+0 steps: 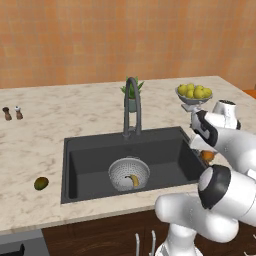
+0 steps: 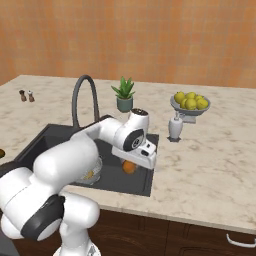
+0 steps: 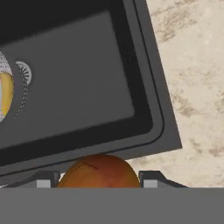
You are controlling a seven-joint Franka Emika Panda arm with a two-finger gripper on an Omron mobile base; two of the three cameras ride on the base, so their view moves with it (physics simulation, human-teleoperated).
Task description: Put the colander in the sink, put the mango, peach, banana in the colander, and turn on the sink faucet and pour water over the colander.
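Observation:
My gripper [image 3: 98,180] is shut on the round orange peach [image 3: 98,171], which sits between the two fingertips. It hangs over the right end of the dark sink [image 1: 90,160], and the peach [image 2: 129,167] shows under the hand. The silver colander [image 1: 129,174] stands on the sink floor with the yellow banana [image 1: 133,180] lying in it. Both show at the left edge of the hand view: the colander [image 3: 3,65] and the banana [image 3: 5,94]. On the counter left of the sink lies the olive mango [image 1: 41,183]. The dark gooseneck faucet [image 1: 132,107] rises behind the basin, with no stream from it.
A grey pedestal bowl of yellow fruit [image 1: 194,92] stands at the back right, with a white dispenser [image 2: 175,127] near it. A small potted plant [image 2: 124,95] is behind the faucet. Two small shakers [image 1: 12,113] stand far left. The sink's right rim [image 3: 162,109] borders marble counter.

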